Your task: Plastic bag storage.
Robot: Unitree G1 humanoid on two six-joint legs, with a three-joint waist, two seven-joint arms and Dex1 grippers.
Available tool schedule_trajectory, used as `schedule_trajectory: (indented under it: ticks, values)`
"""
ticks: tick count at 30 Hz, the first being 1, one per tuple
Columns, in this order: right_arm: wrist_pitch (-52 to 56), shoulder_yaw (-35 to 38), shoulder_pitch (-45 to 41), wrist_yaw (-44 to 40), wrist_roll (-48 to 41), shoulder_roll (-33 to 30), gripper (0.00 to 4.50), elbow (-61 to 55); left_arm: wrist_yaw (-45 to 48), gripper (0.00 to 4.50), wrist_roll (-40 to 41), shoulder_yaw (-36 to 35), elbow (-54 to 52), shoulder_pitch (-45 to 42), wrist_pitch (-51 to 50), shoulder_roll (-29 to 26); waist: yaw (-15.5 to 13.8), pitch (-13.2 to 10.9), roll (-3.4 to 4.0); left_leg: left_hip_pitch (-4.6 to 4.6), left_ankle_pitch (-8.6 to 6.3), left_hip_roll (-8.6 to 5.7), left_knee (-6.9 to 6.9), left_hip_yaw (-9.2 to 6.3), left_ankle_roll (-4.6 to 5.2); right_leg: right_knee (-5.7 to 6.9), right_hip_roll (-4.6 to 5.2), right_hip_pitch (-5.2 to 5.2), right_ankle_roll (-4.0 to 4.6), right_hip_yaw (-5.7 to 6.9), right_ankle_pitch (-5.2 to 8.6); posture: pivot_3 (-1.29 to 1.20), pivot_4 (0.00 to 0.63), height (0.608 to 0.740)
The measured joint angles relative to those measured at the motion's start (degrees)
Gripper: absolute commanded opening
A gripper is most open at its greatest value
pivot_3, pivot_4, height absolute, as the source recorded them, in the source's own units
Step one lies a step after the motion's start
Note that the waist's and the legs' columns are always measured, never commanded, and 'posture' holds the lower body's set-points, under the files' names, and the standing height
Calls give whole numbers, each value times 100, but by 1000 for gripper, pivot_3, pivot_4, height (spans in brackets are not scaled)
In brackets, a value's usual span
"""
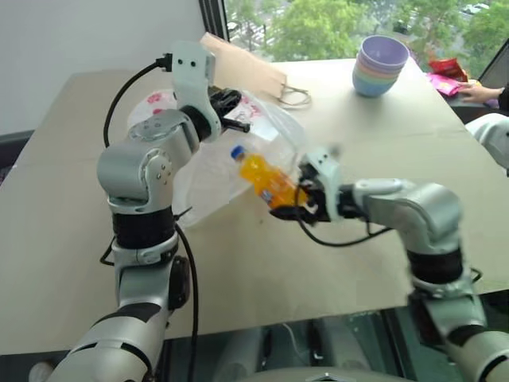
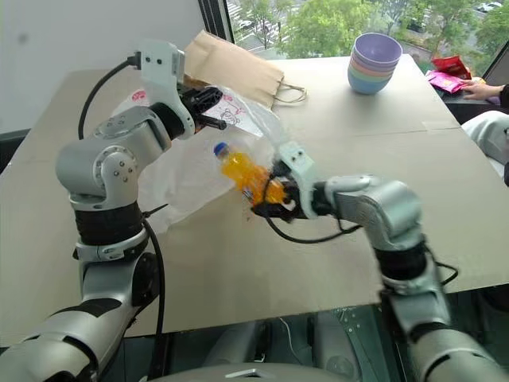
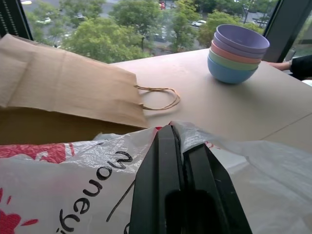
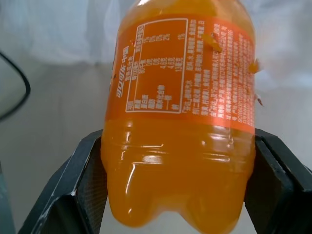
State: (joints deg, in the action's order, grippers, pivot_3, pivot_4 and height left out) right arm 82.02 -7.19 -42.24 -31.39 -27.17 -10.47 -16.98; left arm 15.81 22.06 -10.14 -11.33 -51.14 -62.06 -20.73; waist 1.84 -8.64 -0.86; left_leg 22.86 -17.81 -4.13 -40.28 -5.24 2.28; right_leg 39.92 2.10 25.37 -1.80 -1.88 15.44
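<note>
- The left gripper (image 1: 232,111) had its two black fingers (image 3: 168,185) pressed together on a fold of the plastic bag (image 1: 215,171), holding that edge raised off the table (image 1: 262,263).
- The rest of the plastic bag hung and spread below and just behind that gripper, its translucent white film with red print resting on the table.
- The right gripper (image 2: 274,200) held its fingers wide around the lower body of an orange drink bottle (image 2: 245,175), one finger on each side.
- The bottle tilted away from that gripper, its blue cap (image 2: 220,148) pointing toward the bag's raised edge, just below the left gripper.
- A brown paper bag (image 3: 68,87) with a twine handle lay flat on the table just past the left gripper's fingertips.
- A stack of pastel bowls (image 3: 239,53) stood well beyond both grippers, near a person's hand (image 1: 477,93) at the table's far edge.
</note>
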Motion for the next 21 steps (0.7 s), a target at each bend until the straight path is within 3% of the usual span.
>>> schedule_trajectory:
  ticks: [4,8,13,15,16,21]
  values:
    - [191,730,-415,745,145,890,3086,984,212,0,380,-110,-346,114,-431,-187,73,0,1,0,1,-23,0,-4,1,-1,17,2,0,13,0,0,150,740]
    - [34,1291,-864,1132,198,1282,3086,1678,229,0,783,-441,-606,259,-1083,-171,114,2,4,-2,1,-26,1,-20,0,1,15,4,0,21,0,0,150,740]
    - [-1253,879,-1084,1278,593,1712,3086,2962,-258,0,1054,-1207,-691,147,-1852,477,233,3,5,-5,3,-29,0,-23,-2,5,17,4,0,23,0,0,150,740]
    - [-1526,673,-1084,1260,670,1772,4106,3279,-348,0,1095,-1283,-702,81,-1981,575,257,3,6,-6,3,-31,1,-24,-2,6,16,6,0,17,0,0,150,740]
    - [-2181,460,-1214,981,825,1770,4286,3896,-482,0,1130,-1539,-761,54,-2139,695,307,3,5,-6,3,-34,1,-27,-2,5,16,5,0,18,0,0,150,740]
    - [-3100,222,-1521,390,912,1750,4403,4333,-701,0,1147,-1811,-775,56,-2242,888,367,4,6,-8,3,-35,-1,-39,-3,5,16,4,0,20,0,0,150,740]
